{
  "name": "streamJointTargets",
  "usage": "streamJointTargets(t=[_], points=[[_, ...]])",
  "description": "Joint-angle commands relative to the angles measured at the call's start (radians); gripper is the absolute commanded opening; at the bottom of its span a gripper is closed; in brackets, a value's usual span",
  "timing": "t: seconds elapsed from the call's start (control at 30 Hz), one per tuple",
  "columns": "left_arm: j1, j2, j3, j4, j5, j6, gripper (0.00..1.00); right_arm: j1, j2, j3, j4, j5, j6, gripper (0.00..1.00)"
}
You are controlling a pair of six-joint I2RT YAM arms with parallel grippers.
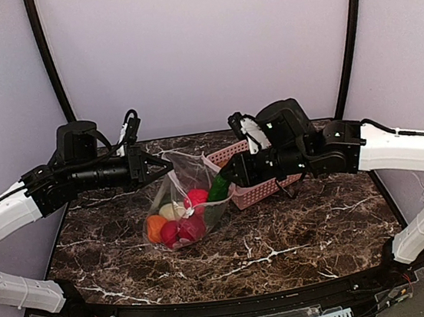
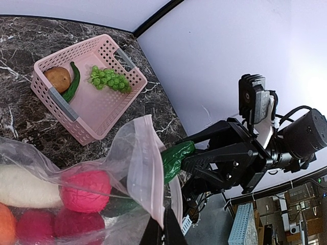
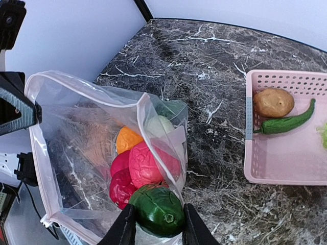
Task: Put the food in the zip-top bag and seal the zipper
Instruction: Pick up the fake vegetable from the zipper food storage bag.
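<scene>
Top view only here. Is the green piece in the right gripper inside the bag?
Observer: Only at the mouth. The right gripper holds the green vegetable at the bag opening, above a pink piece.
Operator: Does the left arm have the bag?
Observer: Yes. The left gripper is shut on the bag's rim.
Operator: What's in the basket?
Observer: The basket holds a potato, a thin green chili and grapes.

Zip-top bag mouth gaped open; green vegetable in the right gripper blocked its near rim; pink basket stood close beside.
</scene>
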Motion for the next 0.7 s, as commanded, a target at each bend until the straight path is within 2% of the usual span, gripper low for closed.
streamJointTargets(t=[0.0, 0.17, 0.43, 0.67], points=[[-0.001, -0.030, -0.009, 0.034, -0.007, 0.004, 0.01, -0.008, -0.028, 0.005, 0.043, -0.010, 0.002, 0.23], [-0.002, -0.034, -0.011, 0.036, -0.015, 0.003, 0.01, -0.008, -0.079, -0.017, 0.066, -0.023, -0.006, 0.16], [-0.002, -0.031, -0.014, 0.042, -0.015, 0.003, 0.01, -0.008, -0.184, -0.059, 0.148, -0.100, -0.031, 0.14], [-0.002, -0.032, -0.014, 0.047, -0.010, 0.000, 0.01, 0.007, -0.199, -0.111, 0.339, -0.096, -0.112, 0.14]])
